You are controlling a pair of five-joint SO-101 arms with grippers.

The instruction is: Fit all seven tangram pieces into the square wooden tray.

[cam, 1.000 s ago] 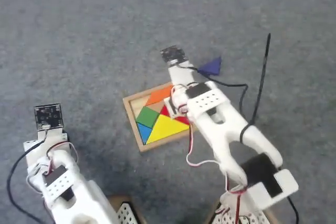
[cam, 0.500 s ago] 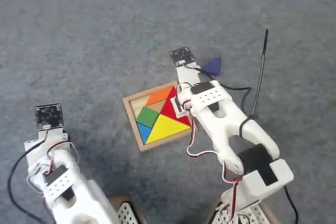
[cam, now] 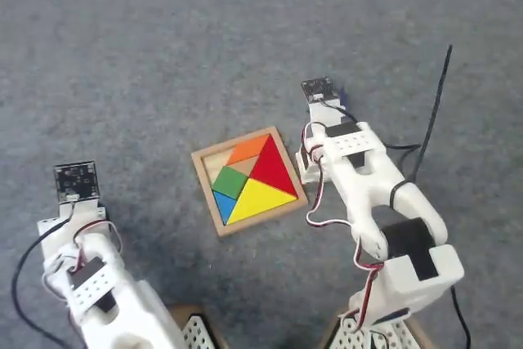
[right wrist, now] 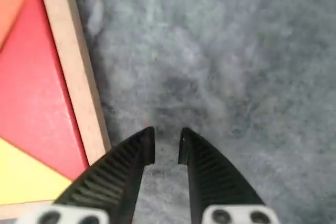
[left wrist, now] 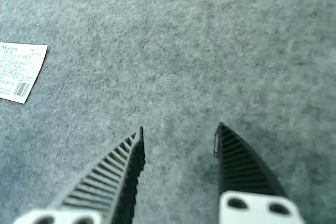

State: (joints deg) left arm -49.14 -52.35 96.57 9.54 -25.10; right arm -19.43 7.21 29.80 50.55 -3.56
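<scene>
Listing by view, for your check.

High view: 1 square wooden tray (cam: 203, 186) lies at centre frame on grey carpet (cam: 122, 63). You can count 5 coloured pieces in it: orange piece (cam: 248, 149) at top, red triangle (cam: 274, 166) at right, yellow triangle (cam: 258, 199) at bottom, green piece (cam: 230, 181) at left, blue piece (cam: 221, 204) at lower left. A pale wood-coloured patch sits in its upper left corner. Right arm (cam: 364, 190) stands just right of the tray; left arm (cam: 90, 279) sits at lower left, well apart from it.

Left wrist view: left gripper (left wrist: 180, 134), jaws wide apart, holds nothing over carpet. 1 paper label (left wrist: 18, 72) lies at the left edge.

Right wrist view: right gripper (right wrist: 166, 142), jaws a narrow gap apart with carpet between them, holds nothing. It sits just beside the tray's rim at frame left.
</scene>
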